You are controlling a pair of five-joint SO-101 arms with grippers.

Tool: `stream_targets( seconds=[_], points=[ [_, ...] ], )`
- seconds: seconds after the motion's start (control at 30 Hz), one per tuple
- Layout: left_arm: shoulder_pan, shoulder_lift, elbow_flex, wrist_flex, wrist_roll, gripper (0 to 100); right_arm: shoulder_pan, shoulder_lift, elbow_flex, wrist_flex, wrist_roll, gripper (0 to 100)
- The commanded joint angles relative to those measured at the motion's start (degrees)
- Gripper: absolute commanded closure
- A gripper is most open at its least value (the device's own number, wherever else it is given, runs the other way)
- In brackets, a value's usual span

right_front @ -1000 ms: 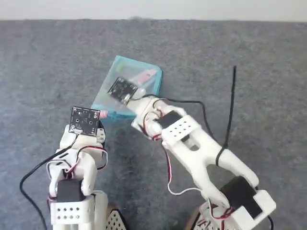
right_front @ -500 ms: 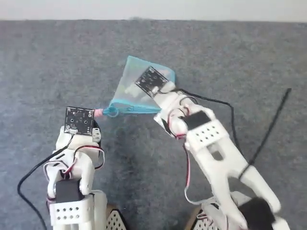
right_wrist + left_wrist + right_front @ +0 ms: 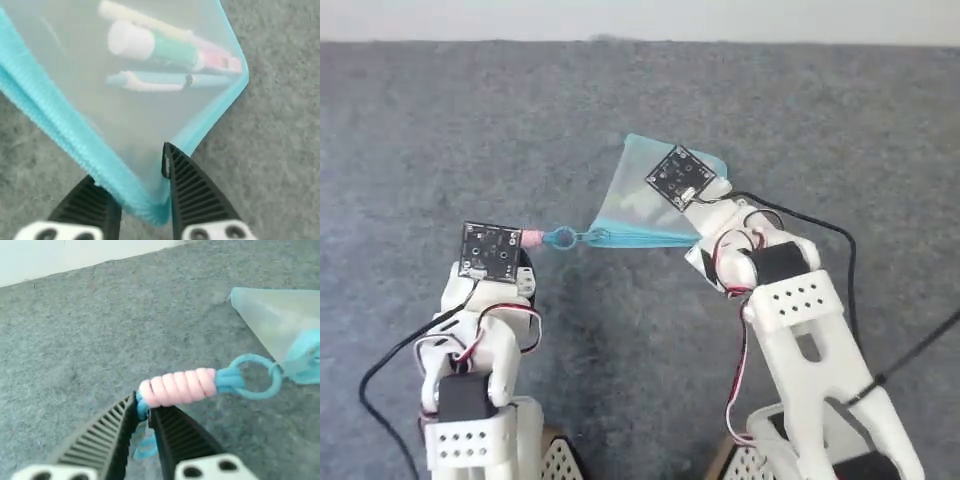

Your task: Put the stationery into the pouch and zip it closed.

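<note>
The pouch [image 3: 638, 205] lies mid-bench, stationery [image 3: 165, 50] inside — left end effector [image 3: 142, 407] clamped on its pink zipper pull [image 3: 177, 386], right end effector [image 3: 130, 167] pinching its right corner — so an uneven tug could slip either thin grip.

1. The left arm [image 3: 470, 370] is white moulded plastic, with a black servo block [image 3: 463, 400] set into it and a perforated plate [image 3: 460, 437] of small round holes.
2. The right arm [image 3: 810, 340] is of the same white plastic, with a like black block and dotted plate.
3. Each wrist bears a square black circuit board [image 3: 492, 250].
4. Thin red and white wires [image 3: 740, 370] loop at the joints; a black cable [image 3: 820, 225] trails off.
5. The left gripper [image 3: 142, 402] and right gripper [image 3: 129, 165] have black ribbed fingers [image 3: 187, 195] on white mounts with round holes.
</note>
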Motion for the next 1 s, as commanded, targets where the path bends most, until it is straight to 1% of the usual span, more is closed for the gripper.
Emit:
stream_targets(
  seconds=[0.0,0.2,0.3,0.4,0.57,0.63,0.8,0.87,0.97],
  points=[
    [-0.70,-0.97,0.13,-2.20,1.32,99,5.58,-1.45,0.62,1.71,-1.14,99.1],
    [4.57,-1.05,1.98,-2.02,1.32,98,5.41,-1.36,0.97,2.07,-7.38,98.8],
    [6.07,-1.05,2.33,-1.85,1.32,92,5.14,-1.89,2.64,2.15,-7.30,98.8],
    [6.15,-1.05,2.33,-1.85,1.32,85,4.53,-1.98,2.81,5.58,-7.21,98.8],
    [6.15,-1.05,2.33,-1.85,1.32,84,1.19,-1.98,2.64,10.51,-7.47,98.7],
    [6.15,-1.05,2.33,-1.85,1.32,84,0.13,-1.98,2.73,10.59,-7.56,96.5],
    [5.80,-1.05,2.33,-2.20,1.32,84,0.04,-1.98,2.55,10.51,-7.65,85.6],
    [5.63,-1.05,2.51,-3.16,1.32,84,0.04,-1.98,2.29,10.24,-7.65,83.7],
    [5.54,-1.14,4.97,-7.03,0.97,84,-0.48,-1.98,1.32,10.68,-8.62,83.4]
  ],
)
